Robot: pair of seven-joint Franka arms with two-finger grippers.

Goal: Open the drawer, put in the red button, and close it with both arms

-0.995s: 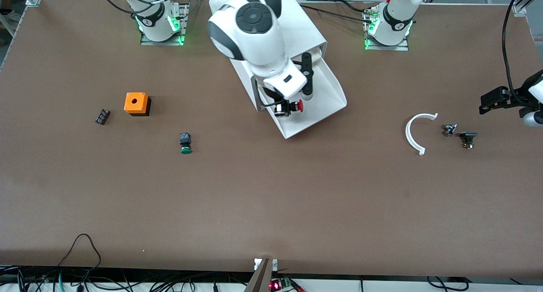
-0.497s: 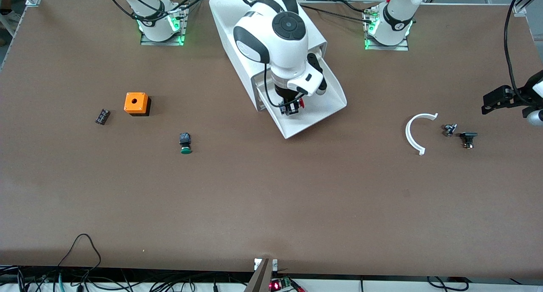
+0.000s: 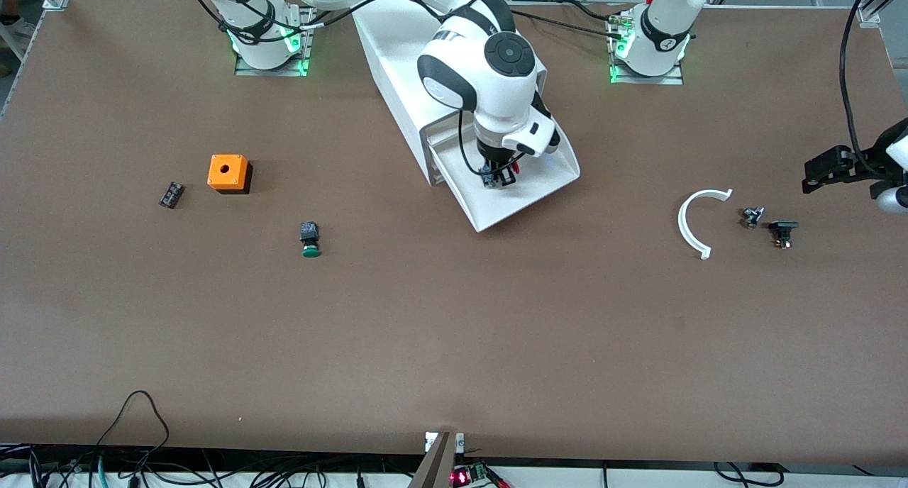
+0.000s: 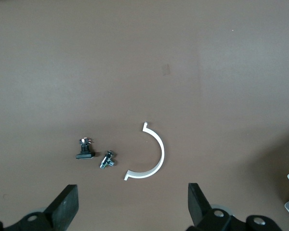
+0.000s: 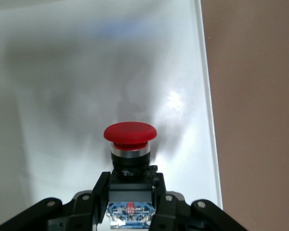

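Gripping the red button point(image 5: 130, 139) by its black body, the right hand point(image 3: 499, 176) is hanging low inside the drawer point(image 3: 539, 190), its fingers point(image 5: 102, 188) pinching the body from both sides while the round red cap is pointing away from the wrist over the white floor. That drawer is standing pulled out from the white cabinet point(image 3: 397, 55), which is sitting on the surface point(image 3: 454, 332) between the two arm bases, and the button is sitting above the middle of the tray; whether it is touching the floor cannot be told. Off toward the left arm's end of the surface, the left hand point(image 4: 132, 204) is waiting in the air with its fingers point(image 4: 67, 202) spread wide and gripping nothing, hovering over a curved white strip point(image 3: 691, 222), a small metal part point(image 3: 752, 216) and a small black part point(image 3: 782, 231) lying just beside each other. Toward the right arm's end, a green button point(image 3: 309, 239) is lying on its side, with an orange box point(image 3: 228, 172) farther from the front camera and a small black block point(image 3: 171, 194) beside that box.
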